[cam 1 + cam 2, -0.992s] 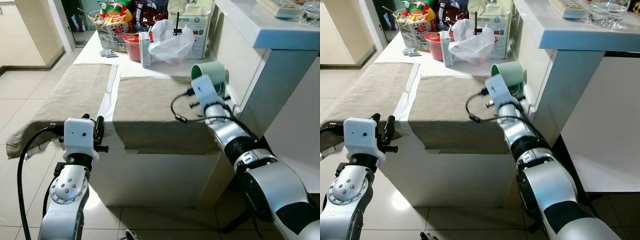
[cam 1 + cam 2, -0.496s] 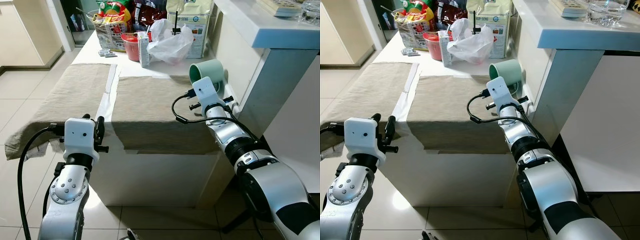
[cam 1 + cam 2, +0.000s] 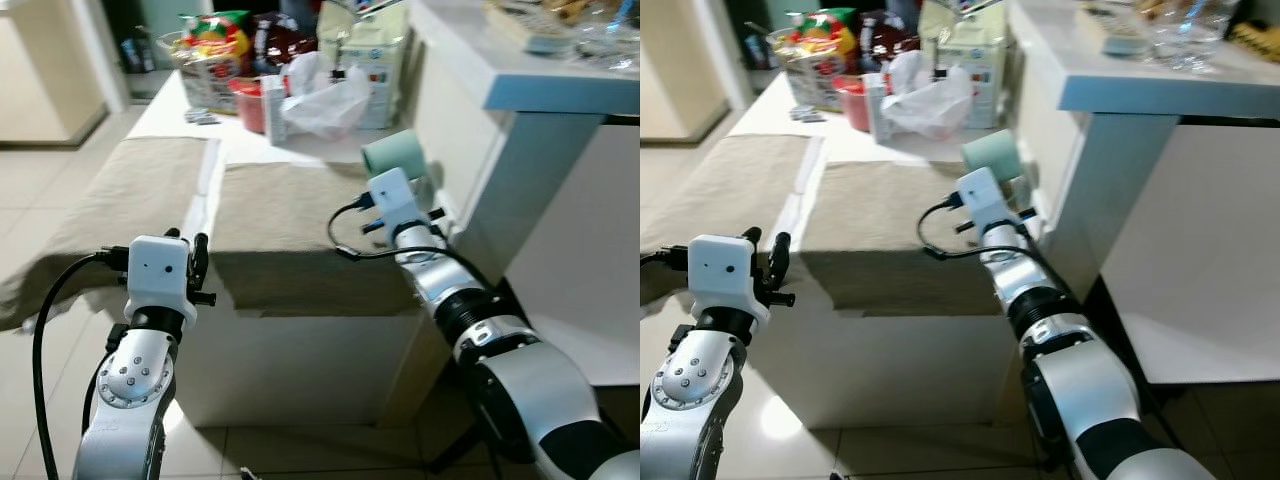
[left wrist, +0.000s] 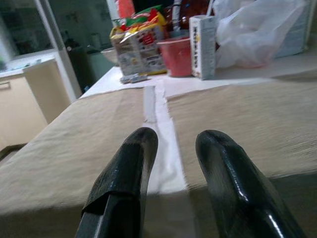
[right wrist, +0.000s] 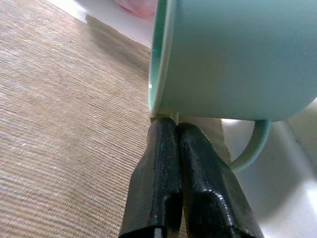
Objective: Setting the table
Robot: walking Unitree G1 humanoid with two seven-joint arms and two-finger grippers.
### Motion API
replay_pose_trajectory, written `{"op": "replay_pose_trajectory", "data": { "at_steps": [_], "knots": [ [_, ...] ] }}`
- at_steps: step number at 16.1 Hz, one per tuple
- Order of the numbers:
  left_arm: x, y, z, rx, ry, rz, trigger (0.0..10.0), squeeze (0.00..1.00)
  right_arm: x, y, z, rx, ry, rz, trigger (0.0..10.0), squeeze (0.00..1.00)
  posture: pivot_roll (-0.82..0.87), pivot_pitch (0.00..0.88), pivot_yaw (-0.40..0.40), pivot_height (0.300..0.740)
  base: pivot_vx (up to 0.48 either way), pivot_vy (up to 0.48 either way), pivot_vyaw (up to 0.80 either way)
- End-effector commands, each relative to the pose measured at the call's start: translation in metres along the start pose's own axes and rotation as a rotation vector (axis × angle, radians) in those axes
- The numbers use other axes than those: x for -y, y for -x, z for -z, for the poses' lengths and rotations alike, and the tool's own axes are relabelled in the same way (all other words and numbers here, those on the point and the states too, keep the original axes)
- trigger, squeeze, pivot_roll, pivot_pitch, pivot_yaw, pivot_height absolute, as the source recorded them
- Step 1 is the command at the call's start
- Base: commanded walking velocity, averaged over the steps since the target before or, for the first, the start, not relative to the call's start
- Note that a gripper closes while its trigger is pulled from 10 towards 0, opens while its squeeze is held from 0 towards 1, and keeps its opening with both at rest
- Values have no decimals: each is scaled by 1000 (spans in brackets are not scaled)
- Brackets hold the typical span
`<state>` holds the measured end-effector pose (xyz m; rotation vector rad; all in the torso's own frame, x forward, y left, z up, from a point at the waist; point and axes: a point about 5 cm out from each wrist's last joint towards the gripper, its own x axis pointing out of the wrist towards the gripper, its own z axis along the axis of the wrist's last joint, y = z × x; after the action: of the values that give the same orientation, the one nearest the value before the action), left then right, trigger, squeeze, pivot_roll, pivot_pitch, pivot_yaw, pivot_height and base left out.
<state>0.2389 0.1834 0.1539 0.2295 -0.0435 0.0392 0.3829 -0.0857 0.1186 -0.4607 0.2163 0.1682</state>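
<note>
Tipped further since the earlier frame, one green mug (image 5: 233, 59) is pinched by its handle in the right gripper (image 5: 176, 130) above two beige placemats (image 3: 290, 210); left gripper (image 4: 173, 148) is held parted at their near edge.

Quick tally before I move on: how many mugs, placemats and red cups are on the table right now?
Green mug, held at its handle by the right gripper: 1
Beige placemats: 2
Red cup: 1
Total: 4
</note>
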Motion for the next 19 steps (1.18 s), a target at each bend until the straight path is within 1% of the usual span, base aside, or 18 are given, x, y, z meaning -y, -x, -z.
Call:
{"op": "replay_pose_trajectory", "data": {
  "at_steps": [1,2,5,6,9,10,11,12,13,14,17,18,19],
  "knots": [
    [-1,0,-6,17,-9,9,10000,0,-40,15,50,-215,-21,-178,10000,0,25,15,35,740,0,0,0],
    [-1,0,-6,16,-10,11,10000,0,-52,17,45,-195,-19,-245,10000,0,25,15,34,740,0,0,0],
    [-1,0,-6,14,-10,10,10000,0,-67,21,37,-140,-13,-338,10000,0,24,20,28,740,0,0,0],
    [-1,1,-5,11,-11,9,10000,0,-79,25,28,-74,-32,-421,10000,0,26,23,26,740,0,0,0],
    [-1,2,-4,7,-11,10,10000,0,-92,32,11,37,-53,-529,10000,0,28,25,24,740,0,0,0],
    [-1,2,-5,8,-13,8,10000,0,-90,32,4,81,-57,-531,10000,0,30,26,24,740,0,0,0],
    [-1,2,-6,10,-13,6,10000,0,-82,30,1,99,-44,-487,10000,0,31,27,24,740,0,0,0],
    [-1,2,-6,11,-12,4,10000,0,-73,26,2,102,4,-432,10000,0,30,27,23,740,0,0,0],
    [-1,2,-6,11,-12,4,10000,0,-67,24,3,106,46,-403,10000,0,28,28,24,740,0,0,0],
    [-1,2,-6,10,-11,3,10000,0,-57,22,5,104,107,-348,10000,0,28,28,24,740,0,0,0],
    [-1,2,-6,10,-10,3,10000,0,-45,19,3,121,121,-295,10000,0,26,29,24,740,0,0,0],
    [0,1,-6,10,-8,4,10000,0,-33,18,-9,193,125,-225,10000,0,22,26,23,740,0,0,0],
    [1,0,-5,11,-6,5,10000,0,-26,17,-15,228,151,-184,10000,0,22,25,23,740,0,0,0]
  ]
}}
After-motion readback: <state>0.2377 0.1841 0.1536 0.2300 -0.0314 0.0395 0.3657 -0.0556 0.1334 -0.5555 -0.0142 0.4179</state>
